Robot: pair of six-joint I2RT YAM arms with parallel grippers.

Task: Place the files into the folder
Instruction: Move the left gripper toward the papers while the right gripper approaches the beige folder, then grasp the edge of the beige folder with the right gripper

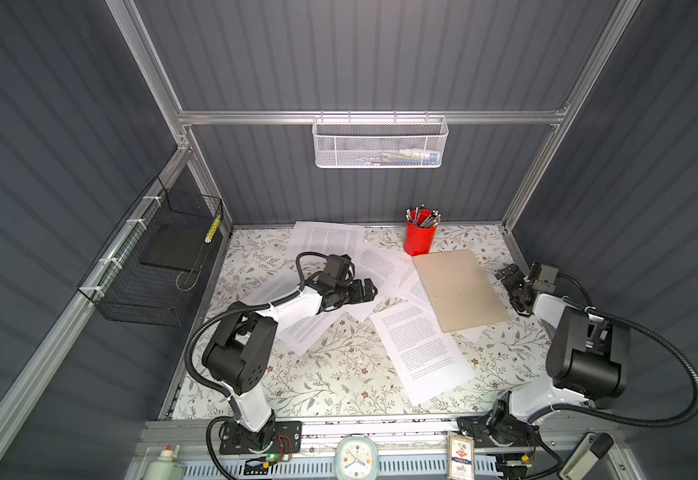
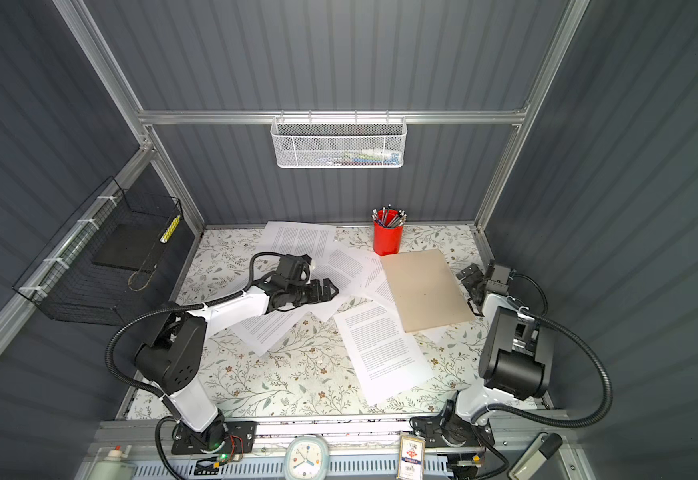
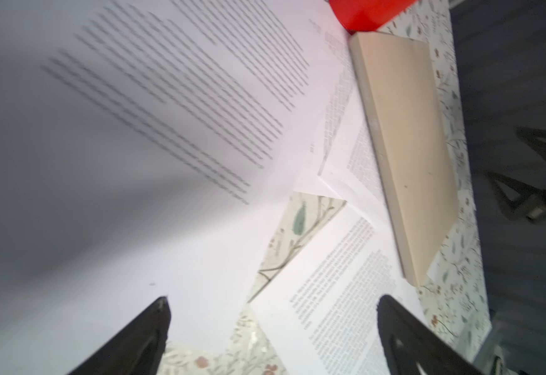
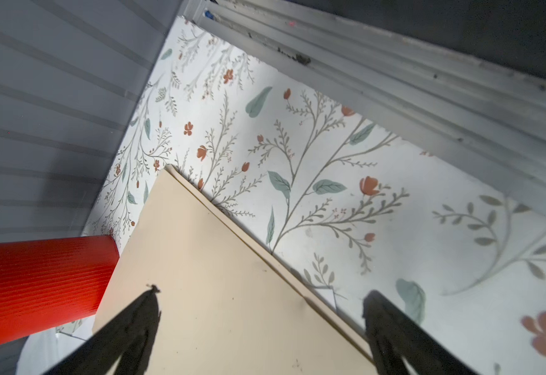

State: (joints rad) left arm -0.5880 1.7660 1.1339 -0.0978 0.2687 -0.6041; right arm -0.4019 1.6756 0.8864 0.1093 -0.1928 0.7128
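The tan folder [image 1: 459, 291] [image 2: 424, 289] lies shut on the floral table at the right, below the red cup. Several white printed files are scattered around it: one at the back [image 1: 330, 239], one under my left arm [image 1: 297, 328], and one in front [image 1: 420, 353] [image 2: 384, 349]. My left gripper [image 1: 366, 291] [image 2: 328, 291] [image 3: 271, 298] hangs open over the overlapping sheets [image 3: 167, 130], left of the folder [image 3: 405, 146]. My right gripper [image 1: 509, 291] [image 2: 470, 291] [image 4: 262, 292] is open at the folder's [image 4: 216, 292] right edge. One finger is over the cover and the other is over the cloth.
A red pen cup [image 1: 420, 239] stands just behind the folder. A black wire basket [image 1: 160, 266] holding a black slab hangs on the left wall. A white mesh basket [image 1: 380, 143] hangs on the back rail. A clock [image 1: 355, 459] and a card box [image 1: 461, 457] sit at the front edge.
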